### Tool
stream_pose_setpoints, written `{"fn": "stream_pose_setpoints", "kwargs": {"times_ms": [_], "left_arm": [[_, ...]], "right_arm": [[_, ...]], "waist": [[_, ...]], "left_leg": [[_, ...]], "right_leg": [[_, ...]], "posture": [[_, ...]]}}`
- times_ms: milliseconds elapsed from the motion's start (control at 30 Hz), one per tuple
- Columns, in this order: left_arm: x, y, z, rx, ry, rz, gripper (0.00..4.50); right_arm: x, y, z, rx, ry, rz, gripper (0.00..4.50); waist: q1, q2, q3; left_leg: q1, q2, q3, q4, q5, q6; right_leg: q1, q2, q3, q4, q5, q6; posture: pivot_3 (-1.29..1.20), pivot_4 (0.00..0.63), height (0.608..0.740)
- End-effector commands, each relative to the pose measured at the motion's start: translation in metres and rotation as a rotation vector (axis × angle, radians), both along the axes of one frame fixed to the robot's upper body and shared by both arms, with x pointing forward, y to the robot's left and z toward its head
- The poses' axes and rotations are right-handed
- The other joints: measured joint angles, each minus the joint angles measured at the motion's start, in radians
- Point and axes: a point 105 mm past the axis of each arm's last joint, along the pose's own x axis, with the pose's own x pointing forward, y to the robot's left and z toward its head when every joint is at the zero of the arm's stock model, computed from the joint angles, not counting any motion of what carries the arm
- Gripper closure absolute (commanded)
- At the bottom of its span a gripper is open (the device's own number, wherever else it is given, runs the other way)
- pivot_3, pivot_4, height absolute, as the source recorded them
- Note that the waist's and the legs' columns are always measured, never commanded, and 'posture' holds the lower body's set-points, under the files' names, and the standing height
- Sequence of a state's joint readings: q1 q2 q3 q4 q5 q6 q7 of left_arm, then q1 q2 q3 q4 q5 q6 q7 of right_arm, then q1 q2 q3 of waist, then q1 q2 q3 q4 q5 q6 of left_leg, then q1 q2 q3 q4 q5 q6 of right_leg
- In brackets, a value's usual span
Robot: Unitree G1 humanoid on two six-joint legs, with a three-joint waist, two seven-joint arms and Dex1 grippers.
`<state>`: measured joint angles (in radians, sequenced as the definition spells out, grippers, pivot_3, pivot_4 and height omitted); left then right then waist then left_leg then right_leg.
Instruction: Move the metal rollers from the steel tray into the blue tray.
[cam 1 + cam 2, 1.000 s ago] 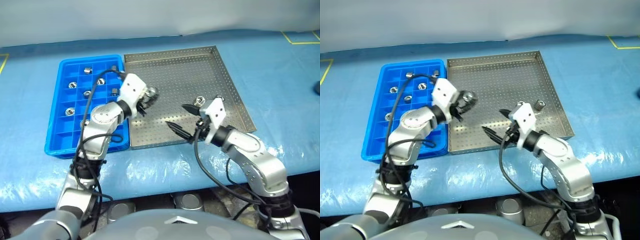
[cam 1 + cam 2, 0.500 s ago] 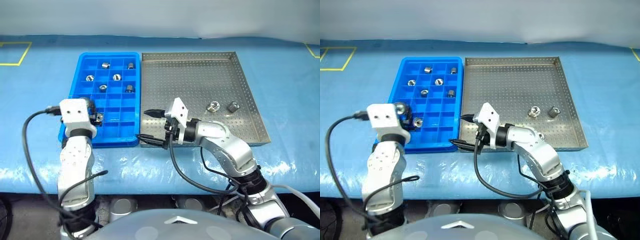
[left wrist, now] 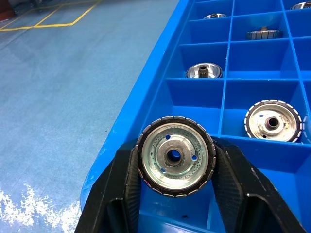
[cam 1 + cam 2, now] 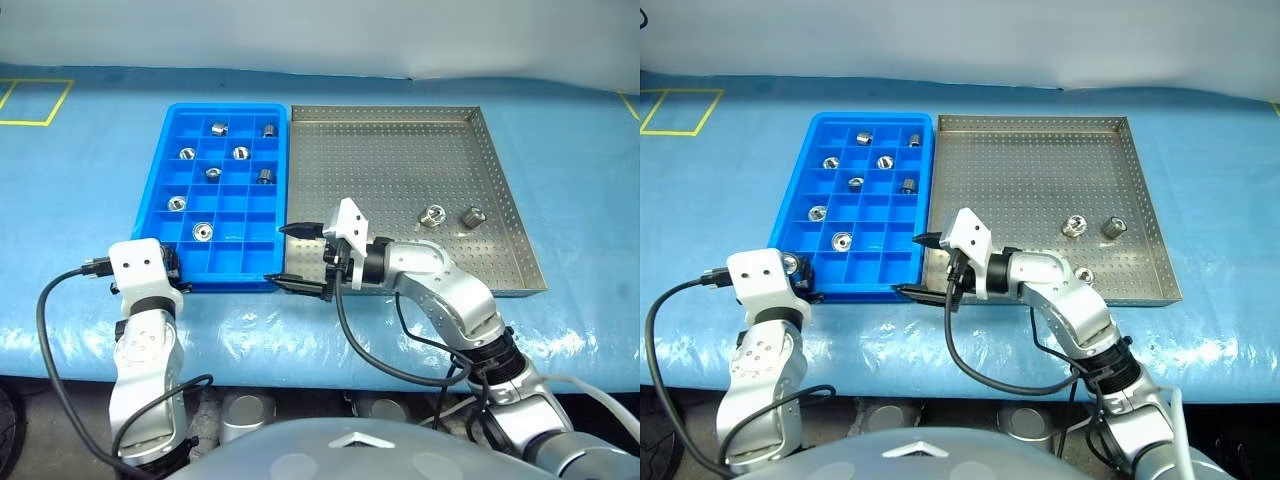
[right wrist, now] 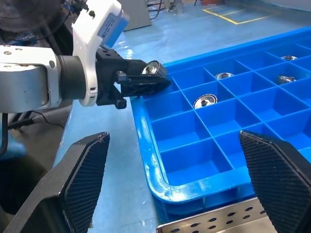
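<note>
Evidently the left claw point(image 3: 176, 194) gripped a roller point(image 3: 176, 155) over the blue tray's point(image 4: 168, 170) near corner cell to drop it, while the right claw point(image 4: 298, 259) stood wide, empty.

Both arms are silver-grey metal with black joints. Behind each end effector point(image 4: 298, 258) sits a white angular block, trailing a looping black cable. The fingers point(image 5: 277, 187) are black, with cross-hatched pads.
</note>
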<state>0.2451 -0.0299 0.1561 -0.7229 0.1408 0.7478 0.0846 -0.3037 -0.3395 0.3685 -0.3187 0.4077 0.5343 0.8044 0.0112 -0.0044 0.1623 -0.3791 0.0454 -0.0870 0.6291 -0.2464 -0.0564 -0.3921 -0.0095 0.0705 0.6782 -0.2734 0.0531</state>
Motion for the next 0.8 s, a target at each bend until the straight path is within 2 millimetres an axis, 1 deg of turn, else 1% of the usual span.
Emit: {"fn": "stream_pose_setpoints", "kwargs": {"times_ms": [33, 133, 167, 233, 300, 400, 467, 567, 633, 700, 800], "left_arm": [[0.001, 0.005, 0.016, 0.034, -0.058, 0.049, 1.21], [0.007, 0.004, 0.021, 0.045, -0.079, 0.042, 0.15], [0.01, 0.002, 0.023, 0.047, -0.085, 0.031, 0.05], [0.025, -0.016, 0.036, 0.039, -0.156, -0.102, 0.05], [0.036, -0.031, 0.047, 0.033, -0.22, -0.194, 0.05], [0.048, -0.051, 0.059, 0.059, -0.291, -0.329, 0.05], [0.052, -0.07, 0.064, 0.082, -0.328, -0.451, 0.05], [0.054, -0.096, 0.067, 0.076, -0.366, -0.621, 0.05], [0.051, -0.114, 0.067, 0.046, -0.385, -0.757, 0.05], [0.049, -0.127, 0.066, 0.019, -0.393, -0.865, 0.05], [0.043, -0.145, 0.064, -0.009, -0.404, -1.021, 0.05]], "right_arm": [[-0.002, -0.001, 0.01, 0.025, -0.035, -0.007, 0.0], [-0.001, -0.004, 0.01, 0.025, -0.036, -0.029, 0.0], [0.0, -0.005, 0.01, 0.025, -0.036, -0.036, 0.0], [0.004, -0.01, 0.011, 0.039, -0.037, -0.101, 0.0], [0.013, -0.018, 0.012, 0.041, -0.056, -0.211, 0.0], [0.029, -0.038, 0.012, 0.045, -0.066, -0.397, 0.0], [0.037, -0.053, 0.012, 0.037, -0.077, -0.506, 0.0], [0.047, -0.075, 0.012, 0.013, -0.099, -0.652, 0.0], [0.053, -0.091, 0.014, 0.004, -0.113, -0.751, 0.0], [0.06, -0.107, 0.016, -0.02, -0.133, -0.855, 0.0], [0.068, -0.131, 0.013, -0.121, -0.166, -1.008, 0.0]], "waist": [[-0.001, 0.0, 0.0], [-0.003, 0.0, 0.0], [-0.004, 0.0, 0.0], [-0.014, 0.0, 0.0], [-0.015, 0.0, 0.0], [-0.024, 0.0, 0.0], [-0.031, 0.0, 0.0], [-0.041, 0.0, 0.0], [-0.051, 0.0, 0.0], [-0.057, 0.0, 0.0], [-0.07, 0.0, 0.0]], "left_leg": [[0.0, 0.0, 0.0, 0.0, 0.0, 0.0], [0.0, 0.0, 0.0, 0.0, 0.0, 0.0], [0.0, 0.0, 0.0, 0.0, 0.0, 0.0], [0.0, 0.0, 0.0, 0.0, 0.0, 0.0], [-0.001, 0.0, -0.001, -0.001, 0.0, 0.0], [-0.001, 0.0, 0.0, 0.0, 0.0, -0.001], [-0.001, -0.001, 0.001, 0.0, 0.0, -0.001], [-0.001, -0.001, 0.001, -0.001, 0.0, -0.001], [-0.001, -0.001, 0.001, -0.001, 0.0, -0.001], [-0.001, 0.0, 0.001, -0.002, 0.0, -0.001], [-0.001, 0.0, 0.001, -0.001, 0.0, -0.001]], "right_leg": [[0.0, 0.0, 0.0, 0.0, 0.0, 0.0], [0.0, 0.0, 0.0, 0.0, 0.0, 0.0], [0.0, 0.0, 0.0, 0.0, 0.0, 0.0], [0.0, 0.0, 0.0, 0.0, 0.0, 0.0], [0.0, 0.0, -0.001, 0.0, 0.0, 0.0], [0.0, -0.001, 0.0, 0.0, 0.0, 0.0], [0.0, -0.001, 0.001, -0.001, 0.0, 0.0], [-0.001, -0.001, 0.001, -0.001, 0.0, 0.0], [-0.001, -0.001, 0.001, -0.001, 0.0, 0.0], [-0.001, 0.0, 0.001, -0.001, 0.0, 0.0], [-0.001, 0.0, 0.001, -0.001, 0.0, 0.0]], "posture": [[0.11, 0.15, 0.74], [0.09, 0.15, 0.74], [0.09, 0.15, 0.74], [0.07, 0.15, 0.74], [0.05, 0.15, 0.74], [0.02, 0.15, 0.74], [0.01, 0.15, 0.74], [-0.03, 0.15, 0.74], [-0.04, 0.15, 0.74], [-0.06, 0.15, 0.74], [-0.08, 0.15, 0.74]]}}
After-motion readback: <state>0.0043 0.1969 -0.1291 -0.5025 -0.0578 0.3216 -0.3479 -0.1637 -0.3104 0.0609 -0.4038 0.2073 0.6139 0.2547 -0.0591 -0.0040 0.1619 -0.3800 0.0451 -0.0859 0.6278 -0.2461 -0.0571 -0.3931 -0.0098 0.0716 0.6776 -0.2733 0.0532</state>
